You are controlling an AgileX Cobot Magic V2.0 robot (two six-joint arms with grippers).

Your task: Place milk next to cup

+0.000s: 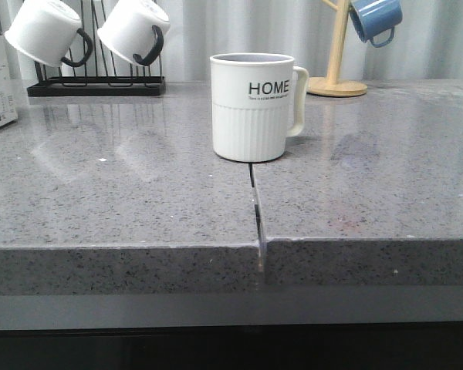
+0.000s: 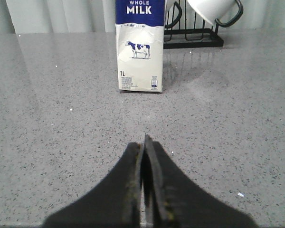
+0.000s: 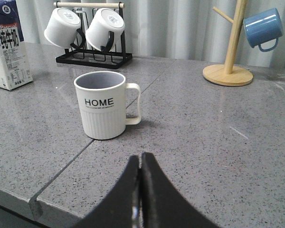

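While both arms are hanging back over the grey speckled stone counter, the tall white milk carton with the dark blue top is standing upright at the far left edge, around nine o'clock from the large white ribbed ceramic mug lettered "HOME" and well apart from it. The mug is sitting mid-counter, its handle pointing to three o'clock. The left gripper is pressing its fingers together on nothing, and the right gripper likewise.
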